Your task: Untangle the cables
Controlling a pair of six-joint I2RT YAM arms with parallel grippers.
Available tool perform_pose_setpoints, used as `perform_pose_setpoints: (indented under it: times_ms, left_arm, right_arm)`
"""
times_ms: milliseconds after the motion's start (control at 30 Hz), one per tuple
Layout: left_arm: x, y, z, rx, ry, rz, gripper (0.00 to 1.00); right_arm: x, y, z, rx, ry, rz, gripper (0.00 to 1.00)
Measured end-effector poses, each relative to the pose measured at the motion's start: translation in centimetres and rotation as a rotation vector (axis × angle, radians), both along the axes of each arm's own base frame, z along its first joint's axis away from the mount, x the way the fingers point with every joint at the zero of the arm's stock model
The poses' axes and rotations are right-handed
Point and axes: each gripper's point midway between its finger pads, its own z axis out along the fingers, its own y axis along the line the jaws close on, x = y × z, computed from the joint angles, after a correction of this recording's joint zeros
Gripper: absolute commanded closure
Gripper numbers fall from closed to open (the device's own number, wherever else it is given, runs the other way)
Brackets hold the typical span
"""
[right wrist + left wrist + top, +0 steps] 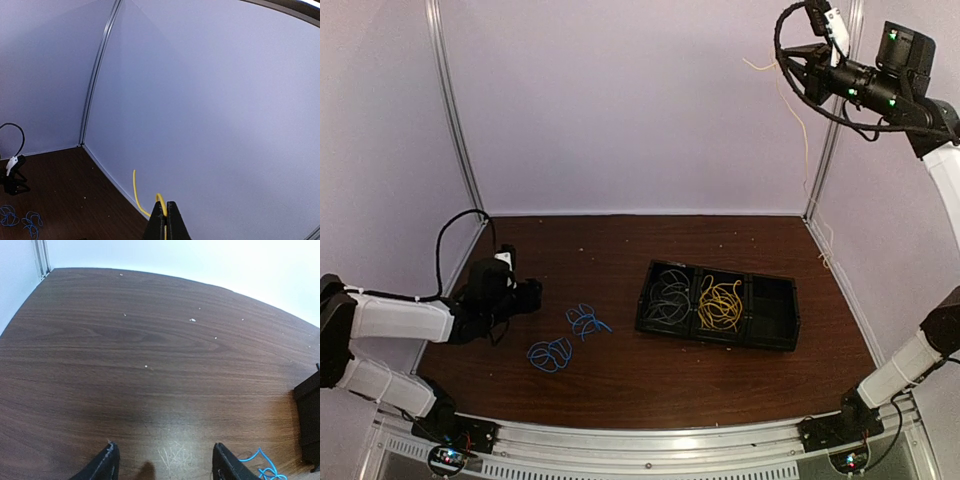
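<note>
Left gripper [165, 462] low over table [150, 340], jaws apart and empty, blue cables [551, 354] just right of them, right gripper [165, 212] high up, jaws clamped on yellow cable [135, 192], other cables [720, 305] in tray [772, 310]

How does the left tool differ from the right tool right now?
The left tool is open and empty; the right tool is shut on a yellow cable. The left tool hangs low over the table, near the blue cables; the right tool is high up by the back right corner. Both have black fingers.
</note>
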Motion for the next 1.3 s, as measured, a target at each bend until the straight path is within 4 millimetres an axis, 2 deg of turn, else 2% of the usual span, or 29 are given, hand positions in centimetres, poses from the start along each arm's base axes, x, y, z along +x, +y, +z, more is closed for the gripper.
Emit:
perform_pose_setpoints:
  times_ms: [167, 267, 700, 900, 1200, 1300]
  left_arm:
    - [-0.2, -0.3, 1.8, -0.038, -0.043, -0.019, 0.35]
    - [-0.4, -0.4, 2.5, -0.054, -0.059, -0.029, 0.36]
    - [-1.1, -0.6, 4.3, -0.097, -0.089, -0.055, 0.36]
    - [-1.2, -0.6, 4.4, -0.098, -0.091, -0.055, 0.36]
    - [-1.4, -0.5, 4.0, -0.096, -0.082, -0.058, 0.35]
    - [-1.4, -0.5, 4.0, -0.096, -0.082, -0.058, 0.35]
  right_arm:
    - [1.7, -0.1, -3.3, -0.038, 0.064, -0.028, 1.00]
    - [2.0, -0.2, -4.2, -0.051, 0.079, -0.035, 1.00]
    - [2.6, 0.1, -6.1, -0.058, 0.106, -0.025, 1.00]
    - [2.7, 0.1, -6.4, -0.058, 0.103, -0.027, 1.00]
    - [3.2, -0.6, -10.9, -0.087, 0.188, -0.047, 1.00]
    - [3.3, -0.7, -11.4, -0.092, 0.201, -0.049, 1.00]
